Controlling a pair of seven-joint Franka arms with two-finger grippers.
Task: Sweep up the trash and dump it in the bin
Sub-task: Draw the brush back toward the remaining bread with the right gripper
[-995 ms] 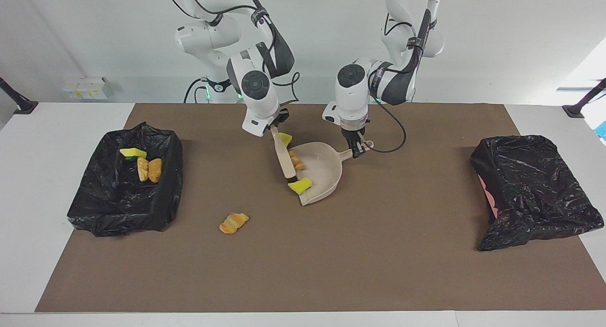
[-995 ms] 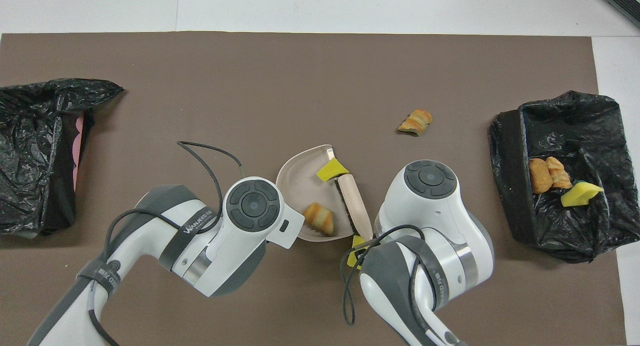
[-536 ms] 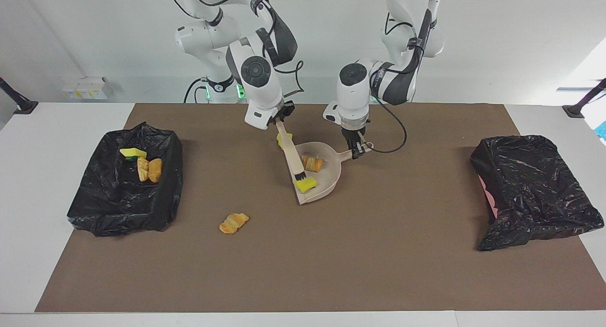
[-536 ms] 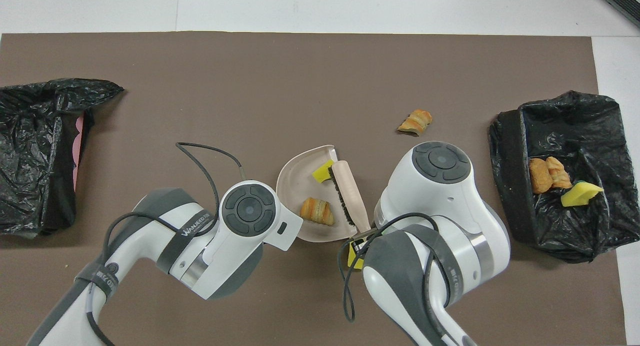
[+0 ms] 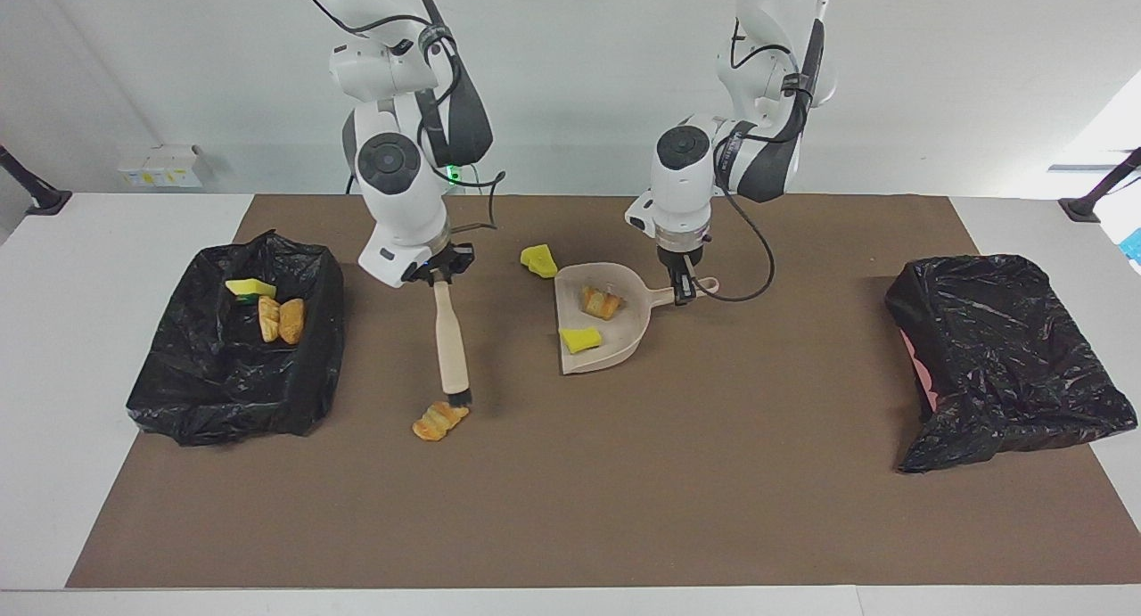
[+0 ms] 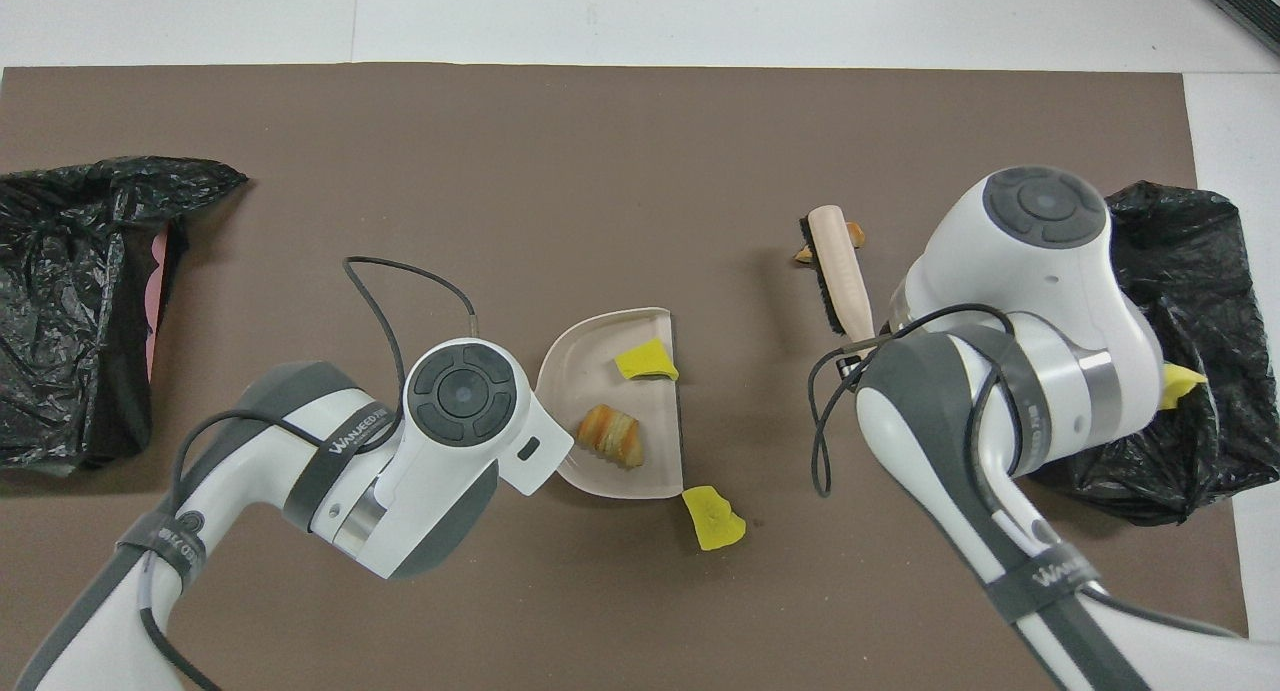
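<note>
Trash is split three ways now. Two pieces, a yellow sponge chunk (image 5: 580, 339) and a bread piece (image 5: 600, 302), lie in the dustpan (image 5: 624, 344) at mid-worktop. Three more sit in the open bin (image 5: 169, 393) at the right arm's end. Two are loose on the brown mat (image 5: 713, 509): a second sponge chunk (image 5: 538, 260) just beside the pan's mouth, nearer the robots, and a croissant piece (image 5: 439, 420) farther from the robots, between pan and bin.

A second ago my brush was working across the pan's mouth. Since then my right hand (image 5: 441, 275), clamped on the brush (image 5: 450, 340) handle, has swung away toward the bin end, and the bristles now stand at the croissant piece, touching it or just short; I cannot tell which. My left hand (image 5: 682, 288) keeps its closed grip on the dustpan handle, with the pan flat on the mat and turned a little since then.

I judge this as the start of the next sweep: that croissant must be driven back to the pan, well apart from it. The sponge chunk by the pan's mouth was left outside, so it needs its own pass before dumping.
</note>
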